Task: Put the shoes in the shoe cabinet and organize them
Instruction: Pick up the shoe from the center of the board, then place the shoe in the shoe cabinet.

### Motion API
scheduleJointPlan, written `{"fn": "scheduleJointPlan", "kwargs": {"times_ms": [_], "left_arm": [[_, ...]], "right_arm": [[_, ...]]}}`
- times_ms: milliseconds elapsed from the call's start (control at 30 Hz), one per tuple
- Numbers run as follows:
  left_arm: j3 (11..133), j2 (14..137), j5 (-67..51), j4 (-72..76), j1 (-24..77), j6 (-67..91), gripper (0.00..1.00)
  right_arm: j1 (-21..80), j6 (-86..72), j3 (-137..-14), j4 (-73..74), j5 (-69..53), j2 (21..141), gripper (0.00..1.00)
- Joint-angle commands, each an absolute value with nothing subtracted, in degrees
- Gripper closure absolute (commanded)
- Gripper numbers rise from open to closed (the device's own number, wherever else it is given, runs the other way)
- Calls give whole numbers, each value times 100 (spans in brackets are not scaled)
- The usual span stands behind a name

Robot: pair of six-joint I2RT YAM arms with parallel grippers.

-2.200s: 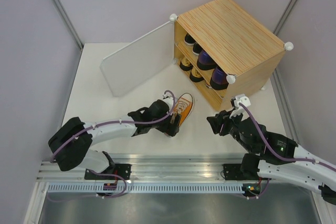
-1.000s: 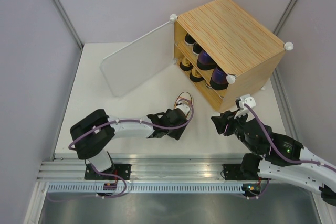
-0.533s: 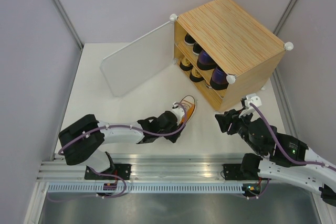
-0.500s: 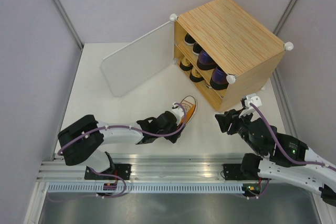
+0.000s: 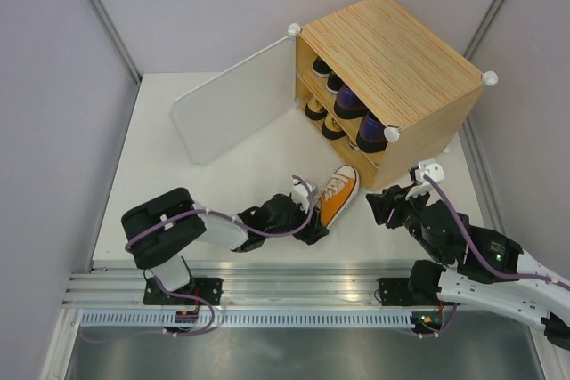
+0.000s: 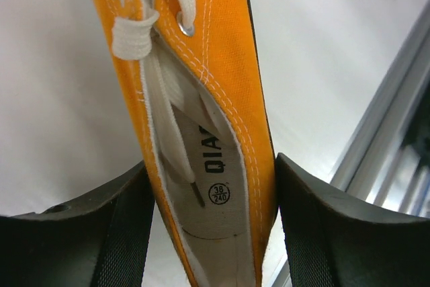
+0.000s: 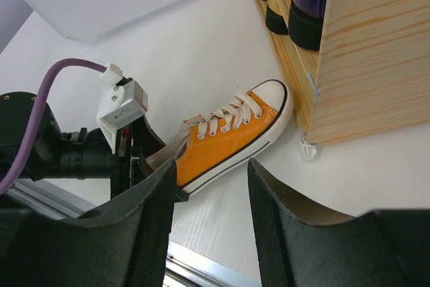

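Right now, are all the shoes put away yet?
Not yet. Done: the shoe cabinet already has shoes on both shelves, including the purple loafers. In hand: the left gripper is shut on the heel of one orange sneaker, whose toe lies near the cabinet's open front. The right gripper is open and empty. Left: slide that sneaker inside. I can't see its partner, and the door is still open.
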State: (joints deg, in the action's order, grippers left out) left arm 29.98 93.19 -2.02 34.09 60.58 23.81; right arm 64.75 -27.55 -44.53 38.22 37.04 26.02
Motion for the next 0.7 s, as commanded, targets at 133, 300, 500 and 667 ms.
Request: {"fn": "scheduleJointPlan", "kwargs": {"times_ms": [133,300,500,667], "left_arm": [[2962,9984,-905,5388,6082,3428,98],[3129,9967,-599,4792,6082,3130,98],[3568,9581,-71,3404,6091,2235,98],[3989,9422,132,2787,6073,1557,98]], "right_arm": [[6469,-2663,-4693,3920,3885,2549,48],[6477,-2681,-4693,3946,3911,2496,48],[6469,-2672,-4702,3964,3946,2522,48],[6477,-2672,-4702,3955,3964,2531,48]]}}
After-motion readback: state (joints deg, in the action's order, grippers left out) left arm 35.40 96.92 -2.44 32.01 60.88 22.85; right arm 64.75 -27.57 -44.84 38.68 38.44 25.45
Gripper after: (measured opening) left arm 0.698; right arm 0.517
